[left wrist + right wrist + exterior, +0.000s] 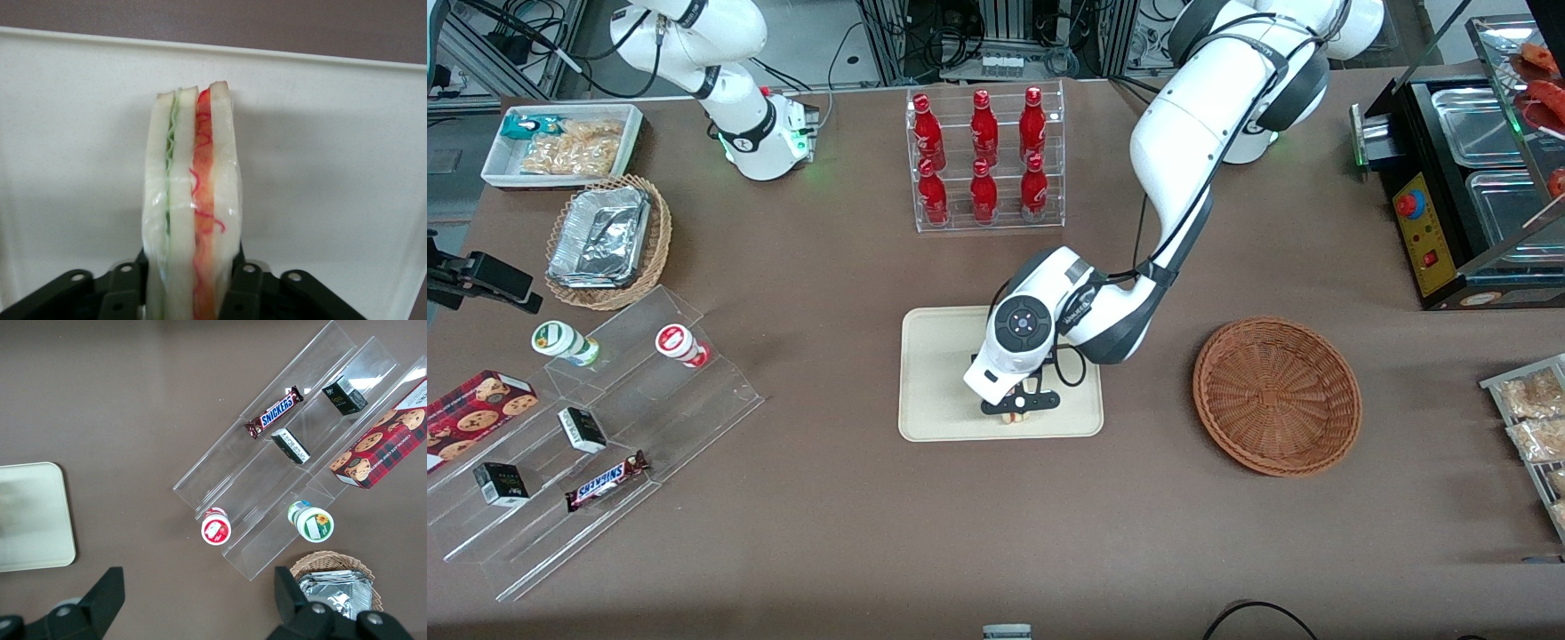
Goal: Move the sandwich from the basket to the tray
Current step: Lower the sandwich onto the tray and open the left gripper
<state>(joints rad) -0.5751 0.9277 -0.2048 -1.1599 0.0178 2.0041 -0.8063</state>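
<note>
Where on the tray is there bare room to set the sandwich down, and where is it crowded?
The tray is bare all round the sandwich, which the gripper grips low over the tray. The basket is empty too. Crowded: only under the arm.

Arm links: glossy white rounded shells with dark grey joint bands; black cable along the outside.
Wrist: white housing, round black face with a ring of small buttons, dark grey collar with faint lettering.
Black two-finger gripper: over the nearer part of the flat beige rectangular tray; matte black fingers, silver screw heads.
Base: green light.
</note>
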